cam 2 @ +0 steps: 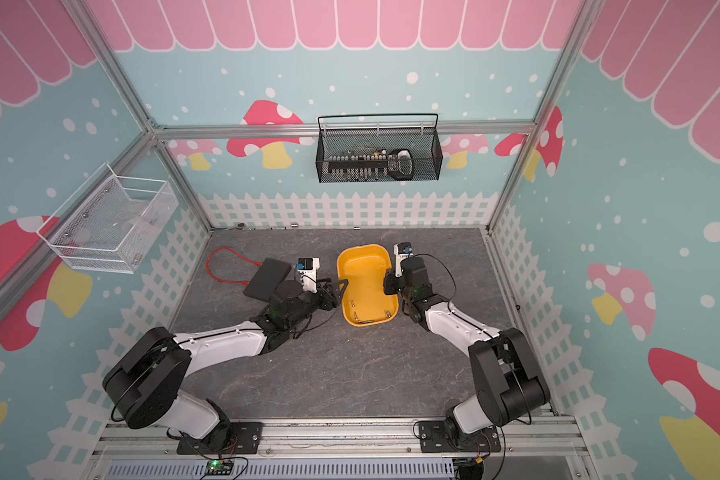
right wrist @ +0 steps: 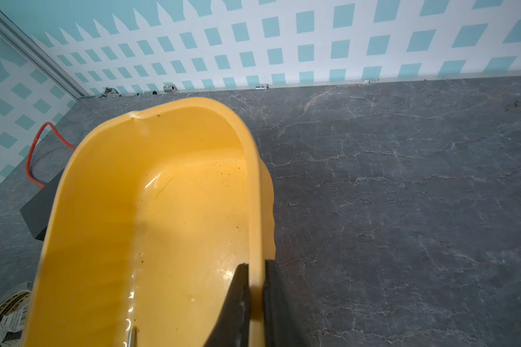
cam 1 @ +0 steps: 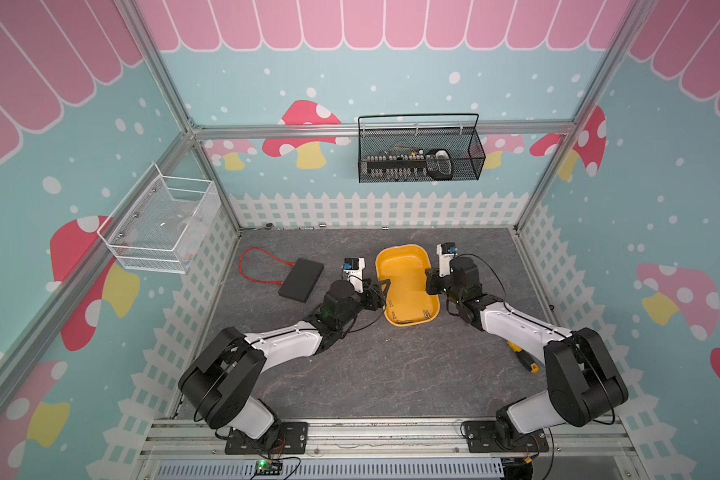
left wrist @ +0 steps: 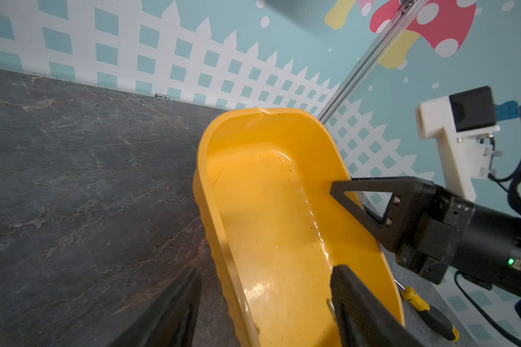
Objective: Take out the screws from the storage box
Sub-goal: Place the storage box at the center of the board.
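Right fingers (right wrist: pixel 280 306) astride box (right wrist: pixel 88 195) rim

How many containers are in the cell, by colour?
Yellow: 1, the storage box on the table
Black: 1, the black wire mesh basket on the back wall
White: 1, the white wire mesh basket on the side wall
Total: 3
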